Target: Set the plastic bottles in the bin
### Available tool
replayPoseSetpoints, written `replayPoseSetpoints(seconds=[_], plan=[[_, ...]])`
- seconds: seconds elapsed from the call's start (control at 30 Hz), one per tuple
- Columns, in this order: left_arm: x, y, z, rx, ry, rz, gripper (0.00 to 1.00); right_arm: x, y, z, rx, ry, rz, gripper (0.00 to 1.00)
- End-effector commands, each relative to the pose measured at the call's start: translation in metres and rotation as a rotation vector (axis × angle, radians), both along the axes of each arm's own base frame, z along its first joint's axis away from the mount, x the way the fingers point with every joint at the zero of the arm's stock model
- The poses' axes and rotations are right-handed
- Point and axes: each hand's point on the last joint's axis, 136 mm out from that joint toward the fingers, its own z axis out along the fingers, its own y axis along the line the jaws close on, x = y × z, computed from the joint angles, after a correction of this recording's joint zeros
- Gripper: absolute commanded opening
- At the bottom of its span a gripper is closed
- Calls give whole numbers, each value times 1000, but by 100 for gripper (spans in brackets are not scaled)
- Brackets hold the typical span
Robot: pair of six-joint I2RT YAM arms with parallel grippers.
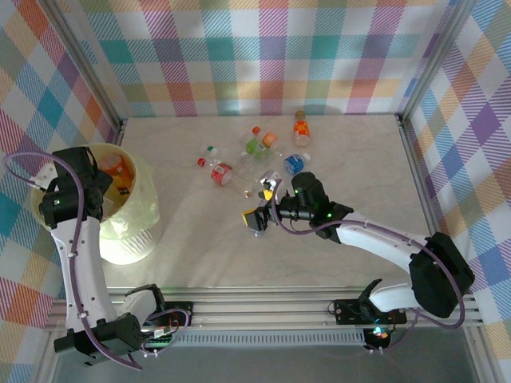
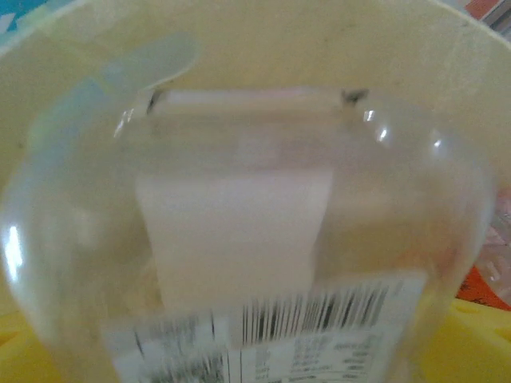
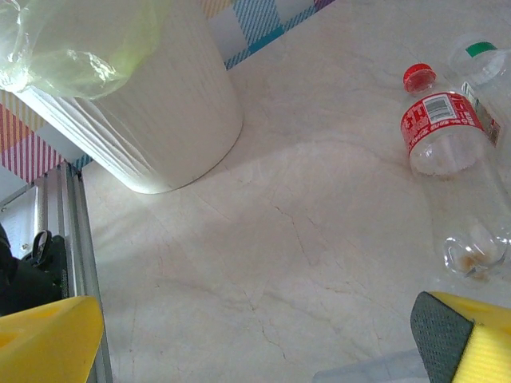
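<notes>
Jaws on the left gripper [image 1: 80, 187] are hard to read. Its wrist camera has a clear bottle [image 2: 239, 239] with a barcode label right up against the lens and yellow finger edges at either side, so one cannot tell whether they grip it or stand free of it. The arm hangs over the bin [image 1: 134, 231], whose cream inner wall shows behind the bottle, which suggests the bottle is placed there to drop in. An orange bottle [image 1: 118, 169] already lies inside.

Further out at mid-table, the right gripper [image 1: 261, 203] has its jaws spread wide and holds nothing. It is angled low toward the table, probably lining up on the next pick. The red-labelled bottle [image 3: 443, 132] lies on its side just beyond, beside a green-capped one [image 3: 479, 49]. Past them the remaining plastic bottles [image 1: 259, 148] are scattered, and an orange bottle [image 1: 301, 128] lies farthest, near the back wall.
</notes>
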Motion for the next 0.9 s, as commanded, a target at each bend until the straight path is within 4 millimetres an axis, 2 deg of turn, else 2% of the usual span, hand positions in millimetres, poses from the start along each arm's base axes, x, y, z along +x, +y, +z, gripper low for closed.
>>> replayPoseSetpoints(seconds=[0.0,0.3,0.47,0.53,0.67,0.77,0.87], plan=[[-9,-5,15,-6,-32,-18,100,4,7,16,39,-17,-5,100],[-9,-22,33,-34,-113,-107,100,10,7,16,48,-6,-37,100],[8,-47,43,-99,-207,-258,100,33,-4,3,34,60,-211,100],[17,-60,49,-130,-258,-326,100,45,-14,-5,32,105,-326,100],[37,-95,63,-232,-369,-519,100,63,-38,-36,-7,236,-557,100],[45,-117,69,-293,-432,-620,100,64,-45,-62,-62,352,-647,100],[47,-128,76,-299,-476,-681,100,62,-51,-86,-124,478,-730,100]])
